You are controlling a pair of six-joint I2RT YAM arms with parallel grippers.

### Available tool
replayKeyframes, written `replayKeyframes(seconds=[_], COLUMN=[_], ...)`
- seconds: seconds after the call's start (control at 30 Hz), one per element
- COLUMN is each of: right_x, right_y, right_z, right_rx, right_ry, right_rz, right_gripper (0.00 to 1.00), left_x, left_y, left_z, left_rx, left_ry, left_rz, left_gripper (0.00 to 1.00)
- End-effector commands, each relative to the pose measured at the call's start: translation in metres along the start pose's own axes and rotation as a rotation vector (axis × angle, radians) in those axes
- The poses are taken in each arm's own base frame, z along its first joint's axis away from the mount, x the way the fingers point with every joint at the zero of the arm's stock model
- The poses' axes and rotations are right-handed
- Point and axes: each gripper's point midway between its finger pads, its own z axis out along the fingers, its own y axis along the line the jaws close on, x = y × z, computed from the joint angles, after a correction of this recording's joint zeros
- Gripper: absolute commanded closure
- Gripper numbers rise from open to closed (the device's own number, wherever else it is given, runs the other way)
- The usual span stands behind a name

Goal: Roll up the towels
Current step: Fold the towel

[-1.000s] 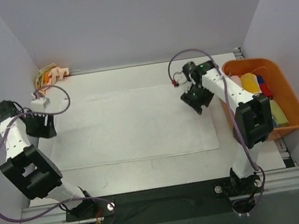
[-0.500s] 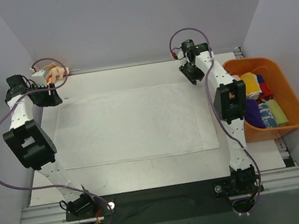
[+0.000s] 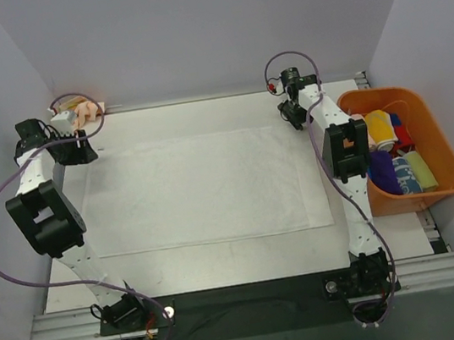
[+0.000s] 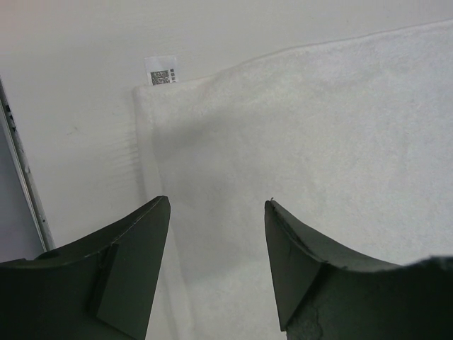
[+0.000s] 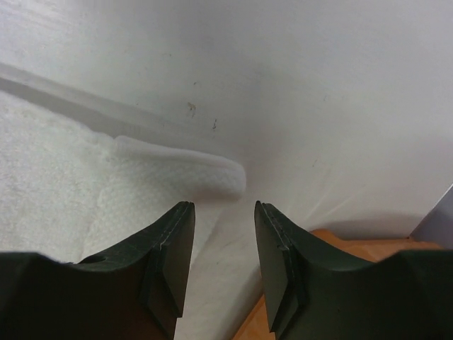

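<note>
In the top view we see a large white towel (image 3: 204,190) lying flat and open on the pale, smooth desk (image 3: 223,260), in the middle of the frame. It is a long rectangle with straight edges, and the cloth looks soft, with a fine grainy surface.

The left hand (image 3: 79,149) stands over the upper left corner of this towel. In the left wrist view its two dark, wedge-shaped fingers (image 4: 134,269) are wide apart and hold nothing; between them we see only the cloth. A small white label (image 4: 161,71) with a printed square code sticks out from the towel edge at the upper left of that view. The tips do not touch the cloth.

The right hand (image 3: 293,117) is at the upper right corner of the same towel. In the right wrist view its fingers (image 5: 170,262) stand apart with a narrower gap, and nothing is between them. Just beyond the tips the towel corner is turned over into a small, soft, rounded fold.

At the right side of the top view an orange plastic bin (image 3: 445,150) with rounded corners holds small rolled towels (image 3: 385,127) in yellow, red, dark blue and pale green. At the upper left corner of the desk a cream towel with orange blotches (image 3: 92,111) lies crumpled, near the left hand
</note>
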Motion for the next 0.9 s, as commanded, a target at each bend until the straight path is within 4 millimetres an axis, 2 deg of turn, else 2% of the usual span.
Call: replayKeyframes(seconds=[0.0,0.2,0.57,0.77,0.8,0.87], right_x=[-0.009,-0.002,0.021,0.032,0.033,0.032], right_y=[-0.002,0.006,0.025,0.038,0.04,0.044], right_z=[0.002,0.008,0.029,0.034,0.032,0.029], right_rx=[0.009,-0.046,-0.147,-0.226,-0.238,-0.258], right_ry=[-0.026,-0.018,0.048,0.081,0.084,0.078], right_rz=[0.042,0.132,0.166,0.164,0.153,0.139], right_gripper=[0.6,0.56,0.59,0.86,0.94,0.98], left_x=[-0.03,-0.025,-0.029,-0.029,-0.028,-0.03], left_y=[0.009,0.011,0.02,0.026,0.026,0.025], left_z=[0.003,0.01,0.015,0.024,0.025,0.026], left_rx=[-0.02,-0.013,-0.023,0.004,0.004,0.014], left_ry=[-0.079,-0.067,-0.075,-0.082,-0.081,-0.085], left_rz=[0.008,-0.015,-0.05,-0.094,-0.096,-0.096], left_gripper=[0.34,0.34,0.34,0.34,0.34,0.34])
